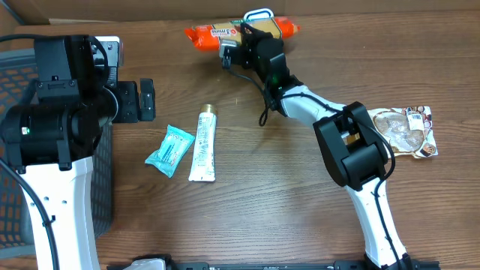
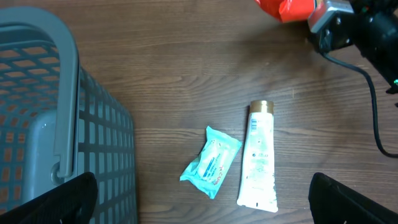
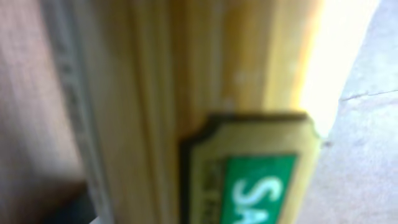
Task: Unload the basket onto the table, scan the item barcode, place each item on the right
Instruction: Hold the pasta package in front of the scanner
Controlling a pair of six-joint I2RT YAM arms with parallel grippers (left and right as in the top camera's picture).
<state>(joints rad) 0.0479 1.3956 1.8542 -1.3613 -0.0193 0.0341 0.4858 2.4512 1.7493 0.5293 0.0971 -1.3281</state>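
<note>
Gripping the orange snack pack (image 1: pixel 211 35) at the table (image 1: pixel 262 202) far edge, right gripper (image 1: pixel 251 35) is clamped on it. Left gripper (image 1: pixel 145 100) gapes wide beside basket (image 1: pixel 15 82); bare wood right of toothpaste tube (image 1: pixel 202 146).

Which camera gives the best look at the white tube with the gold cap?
The left wrist view: the white tube lies whole, large and unobstructed beside the teal packet. Overhead shows it whole but smaller. The right wrist view does not show it.
</note>
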